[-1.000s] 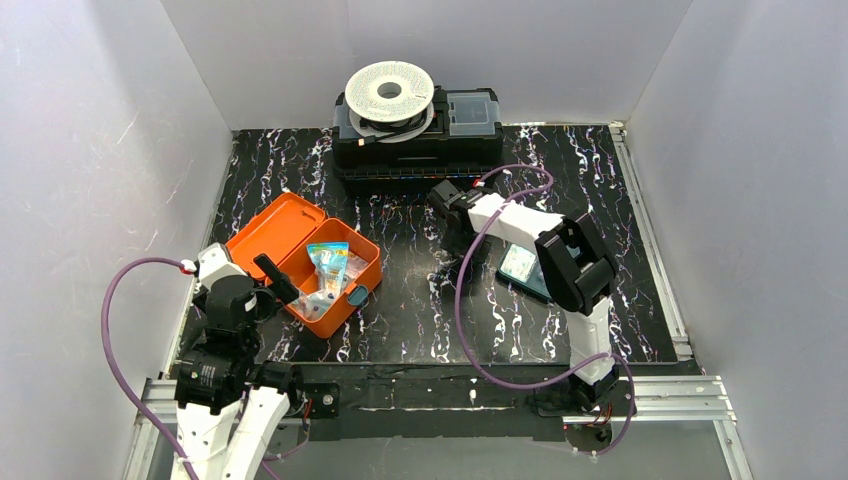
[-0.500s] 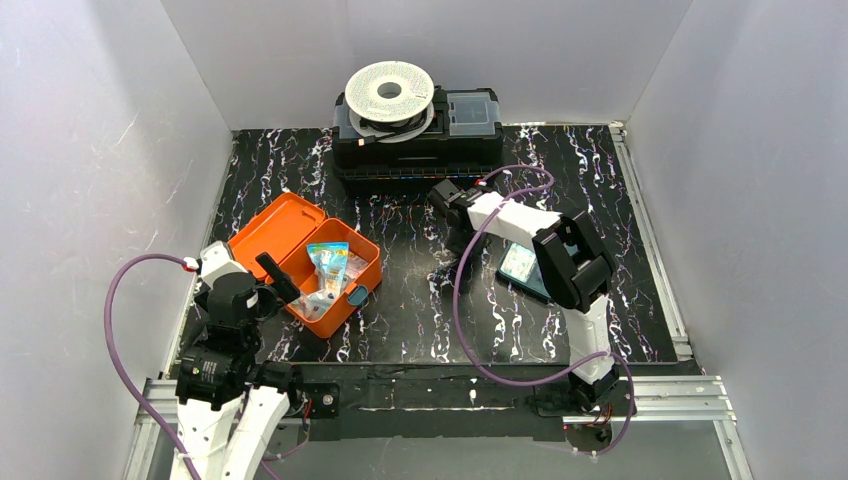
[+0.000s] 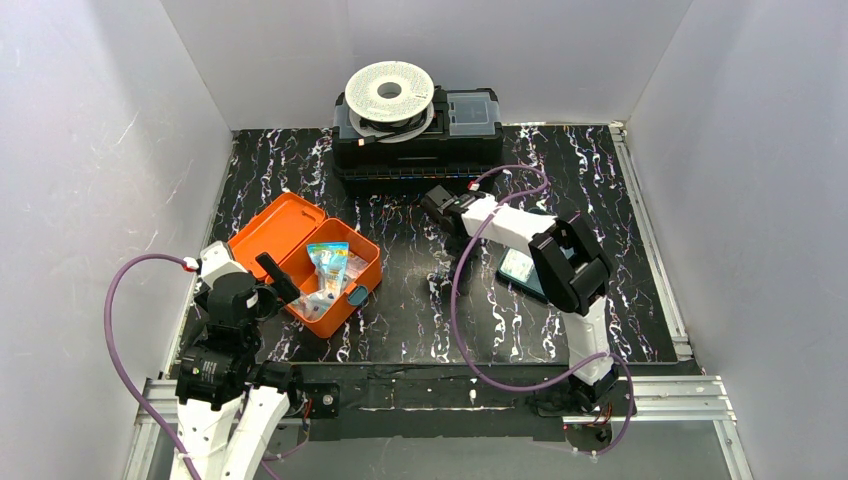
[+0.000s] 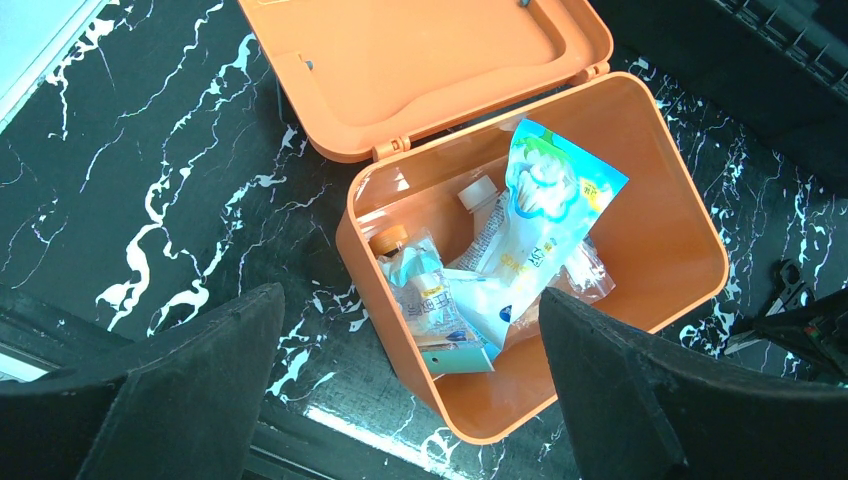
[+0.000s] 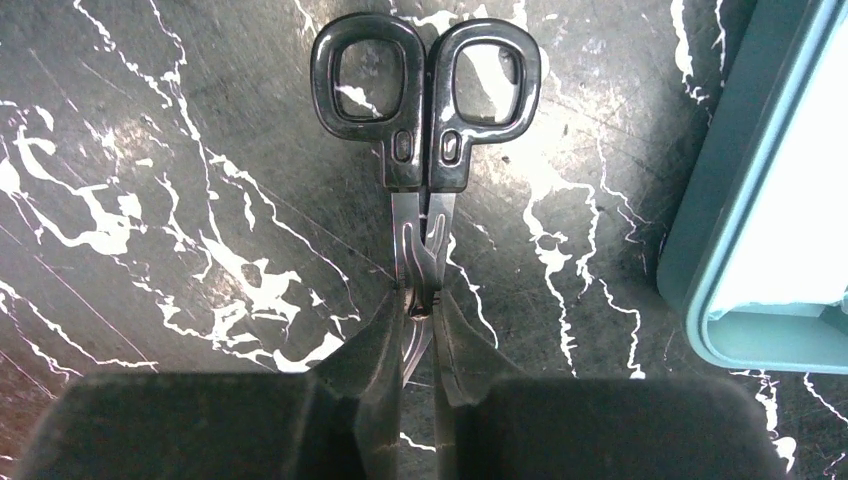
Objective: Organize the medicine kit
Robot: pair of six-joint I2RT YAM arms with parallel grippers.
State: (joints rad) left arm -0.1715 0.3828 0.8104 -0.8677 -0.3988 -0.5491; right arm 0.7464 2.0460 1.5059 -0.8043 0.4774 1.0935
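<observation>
While the left gripper (image 4: 410,300) hangs wide open over the medicine kit (image 4: 665,260), lid open at the near left, the right gripper (image 5: 422,320) farther out clamps the blades of the scissors (image 5: 405,160) on the table (image 5: 150,150) beside a teal tray (image 5: 740,200); a black case (image 3: 418,150) stands farthest back

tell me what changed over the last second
The right claw edged left and closed on the blades of the scissors. The left claw stayed open over the open medicine kit; its contents did not move.
</observation>
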